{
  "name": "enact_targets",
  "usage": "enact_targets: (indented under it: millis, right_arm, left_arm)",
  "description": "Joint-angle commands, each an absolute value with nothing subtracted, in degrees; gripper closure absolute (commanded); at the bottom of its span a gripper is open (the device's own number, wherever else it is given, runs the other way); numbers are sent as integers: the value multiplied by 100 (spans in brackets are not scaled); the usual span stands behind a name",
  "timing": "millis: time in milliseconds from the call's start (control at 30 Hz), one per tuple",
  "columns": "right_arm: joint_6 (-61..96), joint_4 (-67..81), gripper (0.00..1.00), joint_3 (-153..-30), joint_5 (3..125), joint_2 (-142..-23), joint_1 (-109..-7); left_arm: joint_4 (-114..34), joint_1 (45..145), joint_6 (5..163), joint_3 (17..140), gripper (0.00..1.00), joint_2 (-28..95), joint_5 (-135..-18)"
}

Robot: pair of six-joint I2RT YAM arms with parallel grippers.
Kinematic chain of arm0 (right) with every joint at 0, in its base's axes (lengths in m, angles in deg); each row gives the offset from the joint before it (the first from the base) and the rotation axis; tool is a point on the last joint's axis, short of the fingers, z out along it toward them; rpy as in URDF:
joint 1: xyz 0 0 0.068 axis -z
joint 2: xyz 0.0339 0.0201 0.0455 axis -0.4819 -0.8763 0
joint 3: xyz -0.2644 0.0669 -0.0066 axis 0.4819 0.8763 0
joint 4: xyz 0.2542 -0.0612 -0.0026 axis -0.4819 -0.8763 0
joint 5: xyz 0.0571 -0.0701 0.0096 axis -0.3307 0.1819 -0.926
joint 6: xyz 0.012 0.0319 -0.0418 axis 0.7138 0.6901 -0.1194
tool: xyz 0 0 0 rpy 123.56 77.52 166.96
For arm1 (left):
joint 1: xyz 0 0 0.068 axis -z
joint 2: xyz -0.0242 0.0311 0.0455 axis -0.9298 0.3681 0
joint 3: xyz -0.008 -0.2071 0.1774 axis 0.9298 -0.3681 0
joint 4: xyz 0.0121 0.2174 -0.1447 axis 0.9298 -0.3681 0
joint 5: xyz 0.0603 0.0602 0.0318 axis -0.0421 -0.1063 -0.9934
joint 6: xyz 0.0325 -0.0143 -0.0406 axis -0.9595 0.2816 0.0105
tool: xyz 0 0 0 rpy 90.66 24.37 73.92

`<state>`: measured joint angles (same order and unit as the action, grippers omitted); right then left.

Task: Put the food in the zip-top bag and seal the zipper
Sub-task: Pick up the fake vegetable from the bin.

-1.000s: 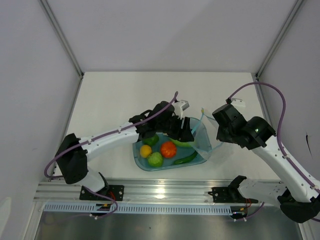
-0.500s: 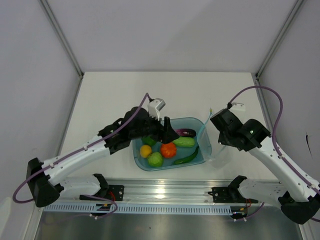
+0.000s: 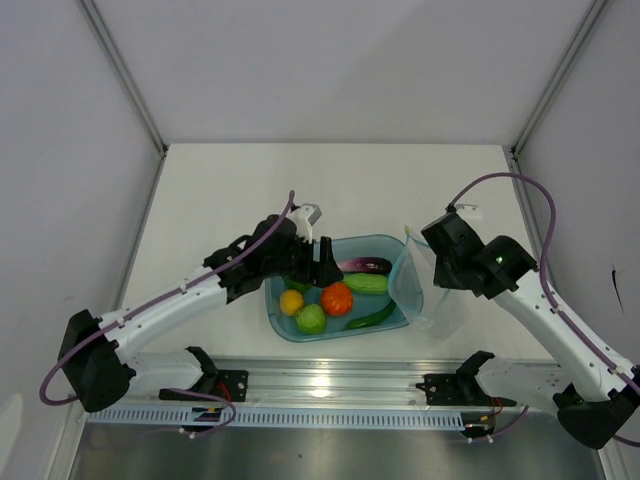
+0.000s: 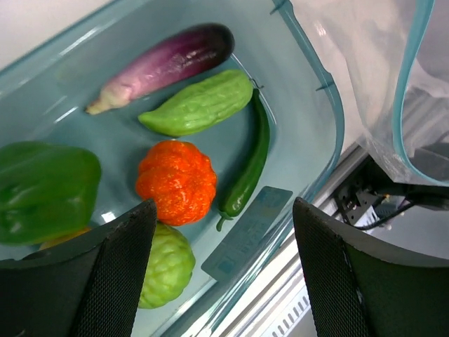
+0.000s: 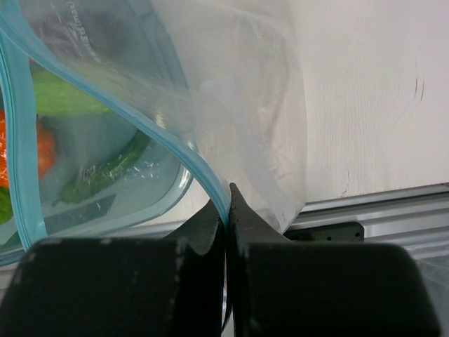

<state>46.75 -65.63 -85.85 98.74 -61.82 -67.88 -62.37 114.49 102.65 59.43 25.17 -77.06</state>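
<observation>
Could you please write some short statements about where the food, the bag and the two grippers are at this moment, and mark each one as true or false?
1. The right gripper has its fingers shut on the zipper of the zip-top bag. True.
2. The left gripper holds the eggplant. False: its fingers are open and empty above the tub, and the eggplant lies in the tub.
3. The chili lies in the tub next to the tomato. True.
4. The tomato is inside the zip-top bag. False: it lies in the tub.
5. The zip-top bag lies flat to the left of the tub. False: it is held up, open, at the tub's right end.
</observation>
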Motion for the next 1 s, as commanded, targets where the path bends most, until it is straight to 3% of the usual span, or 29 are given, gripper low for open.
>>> enact_targets:
  millis: [0,200,367,967]
  right_arm:
    - [4348,-6275,100,-8558,9696,-6147,-6547]
    - [4189,-6310,100,-8540,9801,-6164,-6379]
    - [4049,-6407,100,-8549,10012,-6086,-6335]
    - [3952,-6363,100,-8531,9819,-5874,-6265]
  left_arm:
    - [-5751,11428,10319,5902,20,2728,-7199]
    - [-5372,11437,10337,6130,22,3352,-6952]
    - [-5872,11437,10863,6472,27,4038,-7477]
    - [-5821,11463,11146,6095,26,4733,-7752]
